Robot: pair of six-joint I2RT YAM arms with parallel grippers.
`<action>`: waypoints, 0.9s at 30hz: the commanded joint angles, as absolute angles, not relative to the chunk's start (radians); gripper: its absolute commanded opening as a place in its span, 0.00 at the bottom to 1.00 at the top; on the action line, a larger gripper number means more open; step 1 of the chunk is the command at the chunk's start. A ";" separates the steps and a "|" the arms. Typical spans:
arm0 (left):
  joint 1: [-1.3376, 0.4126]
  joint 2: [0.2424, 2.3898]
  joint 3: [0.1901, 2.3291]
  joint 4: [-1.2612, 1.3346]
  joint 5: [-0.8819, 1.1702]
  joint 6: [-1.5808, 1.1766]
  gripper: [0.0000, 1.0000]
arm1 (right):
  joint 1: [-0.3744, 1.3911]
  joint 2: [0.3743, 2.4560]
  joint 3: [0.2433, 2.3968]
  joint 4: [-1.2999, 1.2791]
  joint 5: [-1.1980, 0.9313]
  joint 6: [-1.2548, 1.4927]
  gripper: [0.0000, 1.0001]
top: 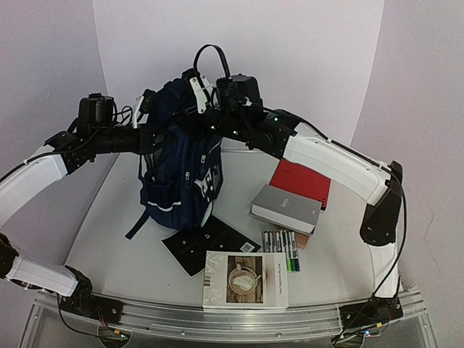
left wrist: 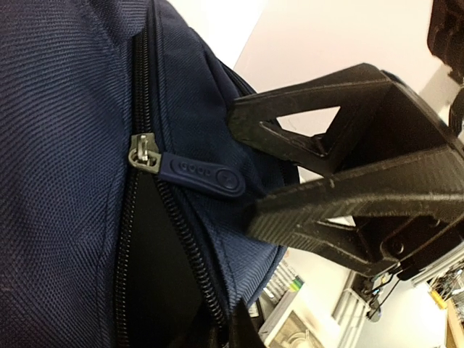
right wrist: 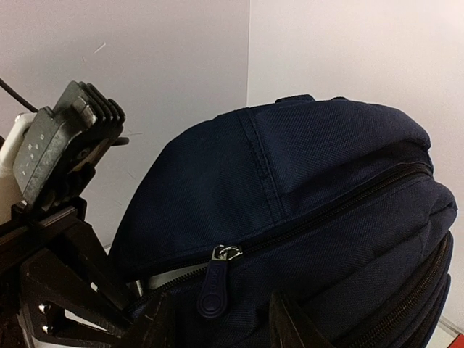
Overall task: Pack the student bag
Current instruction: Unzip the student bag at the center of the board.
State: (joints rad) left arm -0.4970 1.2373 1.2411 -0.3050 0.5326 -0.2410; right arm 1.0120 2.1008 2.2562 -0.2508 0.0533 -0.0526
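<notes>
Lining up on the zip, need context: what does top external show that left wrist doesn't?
Only top external: left arm at the navy backpack's top, plus the red book, grey book and black notebook on the table. Only left wrist: the zipper slider and navy pull tab close up, zip open below them. Both: the backpack, the right gripper and, small in the wrist view, the markers.

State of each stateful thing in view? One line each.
student bag: upright, zipper partly open
left gripper: shut, beside the bag's zipper
right gripper: open, astride the zipper pull
grey book: closed, flat
red notebook: closed, flat
black notebook: closed, flat
picture-cover book: closed, flat
markers: lying in a row
</notes>
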 commanded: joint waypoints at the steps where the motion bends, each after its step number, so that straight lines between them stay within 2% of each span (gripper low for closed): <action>1: -0.496 1.226 1.263 -0.274 0.560 -0.241 0.00 | 1.019 2.148 2.319 -0.276 0.119 -0.092 0.40; 10: -0.495 1.240 1.245 -0.288 0.578 -0.239 0.00 | 1.027 2.206 2.380 -0.362 0.161 -0.175 0.37; 18: -0.495 1.267 1.226 -0.368 0.570 -0.198 0.00 | 1.030 2.224 2.403 -0.457 0.179 -0.238 0.40; 27: -0.495 1.270 1.167 -0.393 0.577 -0.187 0.00 | 1.031 2.261 2.438 -0.464 0.204 -0.253 0.32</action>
